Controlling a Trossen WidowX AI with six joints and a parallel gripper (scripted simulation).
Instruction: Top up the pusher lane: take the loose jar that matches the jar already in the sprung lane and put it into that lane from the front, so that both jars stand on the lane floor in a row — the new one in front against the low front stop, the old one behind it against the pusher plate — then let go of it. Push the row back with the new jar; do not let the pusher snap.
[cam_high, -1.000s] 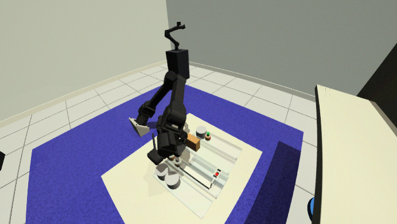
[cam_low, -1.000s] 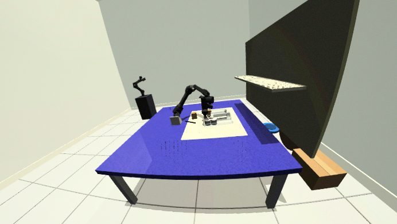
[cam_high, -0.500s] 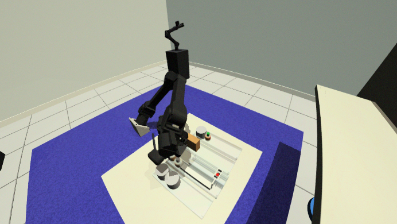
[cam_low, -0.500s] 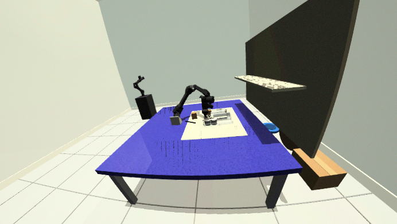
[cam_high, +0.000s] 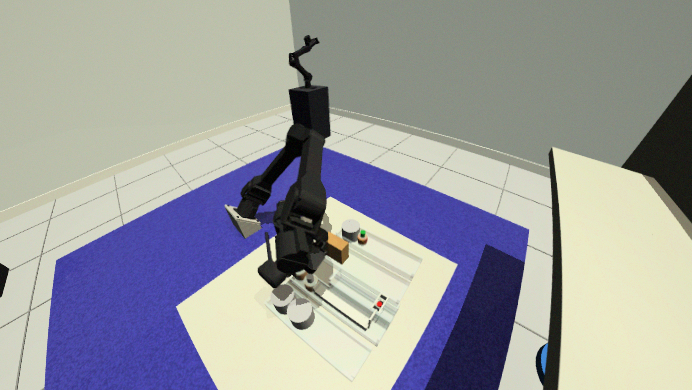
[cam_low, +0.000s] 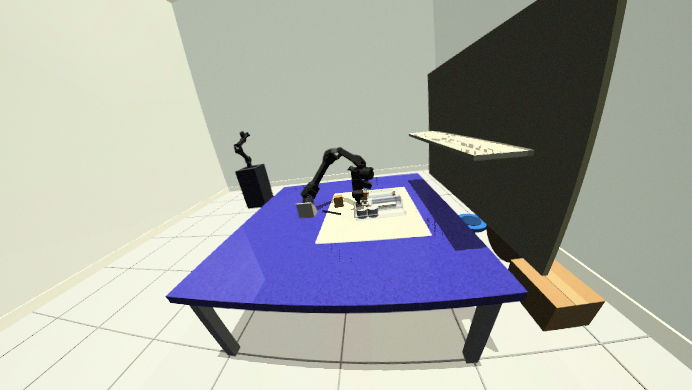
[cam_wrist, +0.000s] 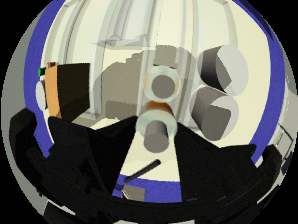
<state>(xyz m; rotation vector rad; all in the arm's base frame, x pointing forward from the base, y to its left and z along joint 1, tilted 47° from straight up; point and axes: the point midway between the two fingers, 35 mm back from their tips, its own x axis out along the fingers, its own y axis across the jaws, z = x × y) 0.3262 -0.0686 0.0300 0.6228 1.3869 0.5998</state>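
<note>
A small jar (cam_wrist: 156, 142) with a pale rim, grey top and orange body is between my gripper's fingers. My gripper (cam_wrist: 156, 123) is shut on it, low at the near end of the sprung lane. A matching jar (cam_wrist: 161, 86) (cam_high: 310, 282) stands in the lane, just beyond the held one. In the wrist view the two look close together; whether they touch I cannot tell. The clear lane tray (cam_high: 352, 375) lies on the cream mat (cam_high: 215, 310) (cam_low: 340, 235). The held jar's base and the front stop are hidden by jars and fingers, and I cannot clearly make out the pusher plate.
Two wide grey cylinders (cam_high: 282, 296) (cam_high: 300, 314) (cam_wrist: 217, 112) stand right beside the lane in the wrist view. An orange-brown block (cam_high: 337, 248) (cam_low: 338, 201) (cam_wrist: 53, 95) stands on the other side. Beyond it are another grey cylinder (cam_high: 350, 230) and a green-topped jar (cam_high: 363, 238). A dark stick (cam_wrist: 142, 171) lies behind the gripper.
</note>
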